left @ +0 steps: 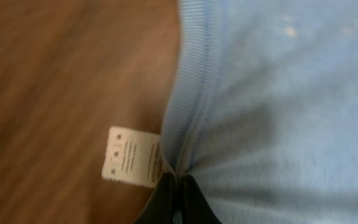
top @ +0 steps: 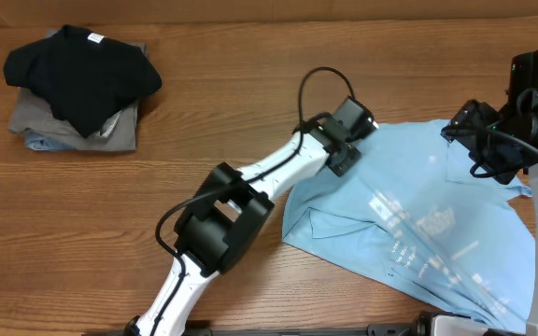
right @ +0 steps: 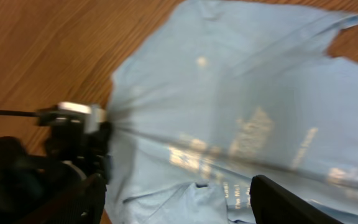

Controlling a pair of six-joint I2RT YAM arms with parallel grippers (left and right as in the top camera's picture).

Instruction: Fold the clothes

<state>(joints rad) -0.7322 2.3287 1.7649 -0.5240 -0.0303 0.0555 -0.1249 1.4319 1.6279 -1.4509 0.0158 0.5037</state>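
1. Firstly, at the far left of the bench (top: 250,75), a black shirt (top: 82,70) lies crumpled on a stack of grey folded garments (top: 35,117), well apart from everything else.
2. Left arm (top: 213,229): extends diagonally from the near edge towards the middle of the bench.
3. Left end effector (left: 178,186): fingers closed tight, pinching the ribbed edge of the light blue T-shirt (top: 418,215). A white label (left: 129,157) sticks out just beside the pinch, and the cloth puckers towards it.
4. T-shirt: lies on the right half of the bench, partly spread and rumpled, white print facing up, its lower part running out at the near right of the overhead view.
5. Right end effector (right: 178,185): fingers spread wide with nothing gripped between them, positioned over the shirt's far right part. The tips are well above the cloth, not touching it.
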